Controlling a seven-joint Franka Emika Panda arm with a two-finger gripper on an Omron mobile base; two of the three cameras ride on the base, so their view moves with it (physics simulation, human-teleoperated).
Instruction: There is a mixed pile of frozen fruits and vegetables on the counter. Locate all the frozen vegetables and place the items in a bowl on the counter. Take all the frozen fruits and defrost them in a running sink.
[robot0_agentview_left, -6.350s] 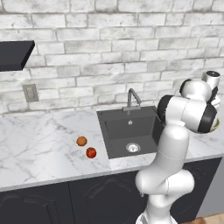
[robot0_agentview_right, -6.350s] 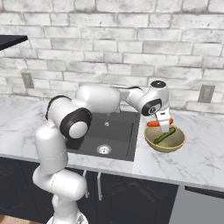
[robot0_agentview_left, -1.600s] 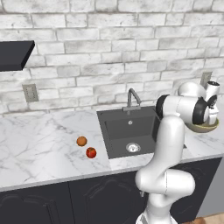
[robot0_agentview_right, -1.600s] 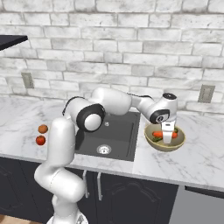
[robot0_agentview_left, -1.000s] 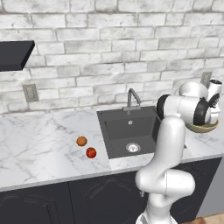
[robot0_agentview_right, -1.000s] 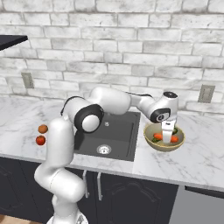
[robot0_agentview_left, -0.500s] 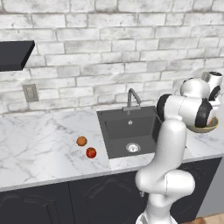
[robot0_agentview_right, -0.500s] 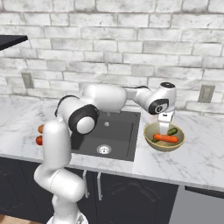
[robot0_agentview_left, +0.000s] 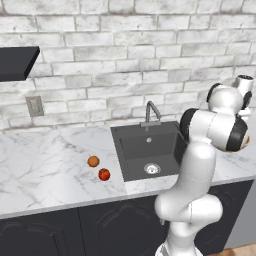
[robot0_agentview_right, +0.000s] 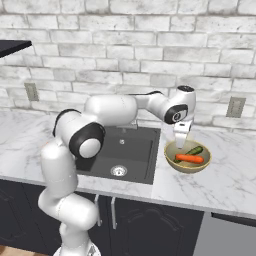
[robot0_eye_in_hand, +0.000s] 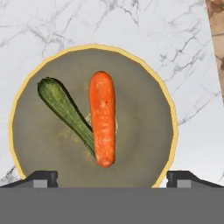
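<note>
The tan bowl (robot0_agentview_right: 187, 169) stands on the white marble counter (robot0_agentview_right: 230, 175) right of the black sink (robot0_agentview_right: 120, 150). In it lie the orange carrot (robot0_agentview_right: 190, 158) and the green stick (robot0_agentview_right: 195, 150). My gripper (robot0_agentview_right: 180, 141) hangs open and empty just above the bowl's left rim. The hand view looks straight down on the carrot (robot0_eye_in_hand: 102, 118) and green stick (robot0_eye_in_hand: 65, 111), which touch in the bowl (robot0_eye_in_hand: 140, 131), with the gripper (robot0_eye_in_hand: 112, 179) open wide around them. The orange fruit (robot0_agentview_left: 93, 161) and red fruit (robot0_agentview_left: 104, 174) lie on the counter (robot0_agentview_left: 45, 175) left of the sink (robot0_agentview_left: 150, 150).
A curved grey faucet (robot0_agentview_left: 151, 112) stands behind the basin. The brick wall carries an outlet (robot0_agentview_left: 34, 105) at the left and another outlet (robot0_agentview_right: 233, 106) at the right. A dark shelf (robot0_agentview_left: 15, 62) juts out high on the left. My white arm reaches across the sink.
The gripper has let go of the carrot, which now rests in the bowl, and has lifted up out of the bowl. The two fruits have not moved.
</note>
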